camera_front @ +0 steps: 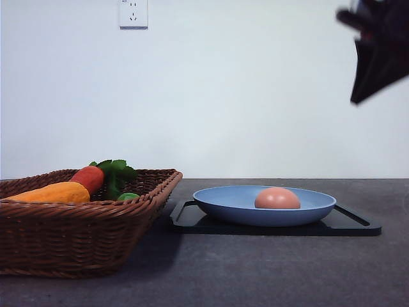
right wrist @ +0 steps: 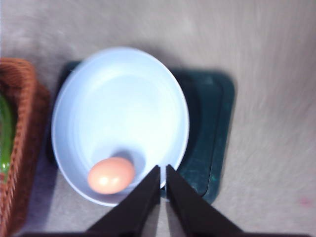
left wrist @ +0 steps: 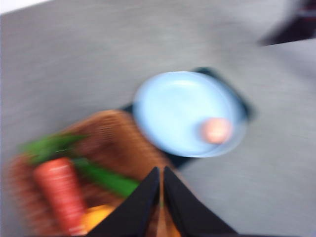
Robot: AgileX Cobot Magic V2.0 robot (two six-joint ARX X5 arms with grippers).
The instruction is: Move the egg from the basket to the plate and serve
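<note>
Basket (camera_front: 77, 224) nearest camera. Egg (right wrist: 111, 175) already on plate (right wrist: 98, 89), beside right pincer (right wrist: 163, 170), tips pressed together. Left pincer (left wrist: 162, 173) likewise, over basket. Right arm nearer plate for serving.

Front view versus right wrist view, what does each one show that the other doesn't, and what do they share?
Front view alone: a wall outlet, the carrot toy with green leaves lying in the basket, and part of a dark arm high at the right.

Right wrist view alone: the right gripper, fingers nearly together, and the plate's whole oval outline from above.

Both: the egg lying in the blue plate, the plate on the black tray, and the basket beside them.
</note>
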